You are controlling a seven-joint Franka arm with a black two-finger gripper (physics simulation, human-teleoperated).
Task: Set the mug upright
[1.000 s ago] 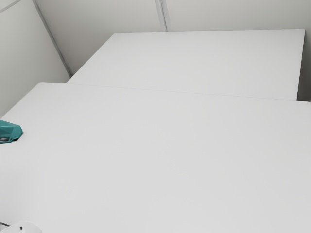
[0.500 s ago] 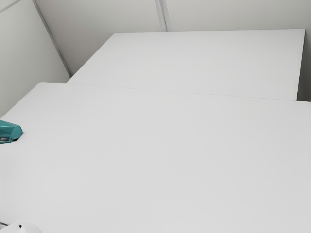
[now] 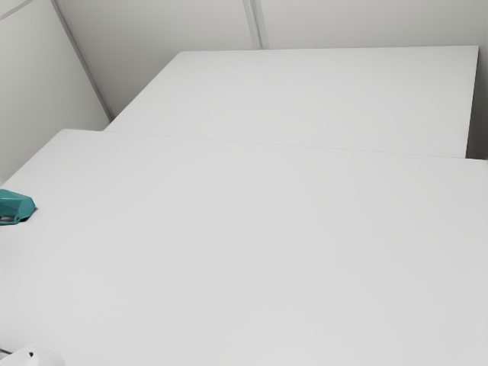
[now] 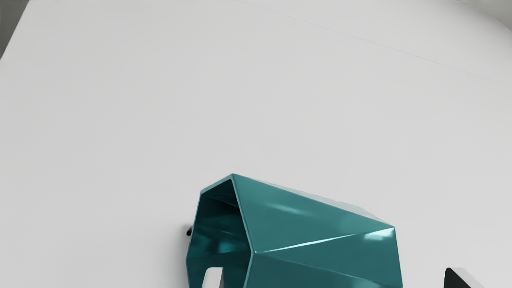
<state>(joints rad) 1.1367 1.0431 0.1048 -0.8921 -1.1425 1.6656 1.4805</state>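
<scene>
Teal mug [image 4: 316, 240] seen laid on its side on white table [image 4: 120, 120]. Gripper [image 4: 335, 277] fingers spread wide; nothing held.

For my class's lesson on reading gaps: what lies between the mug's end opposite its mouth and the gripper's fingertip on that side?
Bare white tabletop: the wrist view shows that stretch between the mug and that fingertip.

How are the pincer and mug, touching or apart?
Cannot tell: in the wrist view, one finger of the pincer overlaps the mug at its mouth; depth unclear.
</scene>
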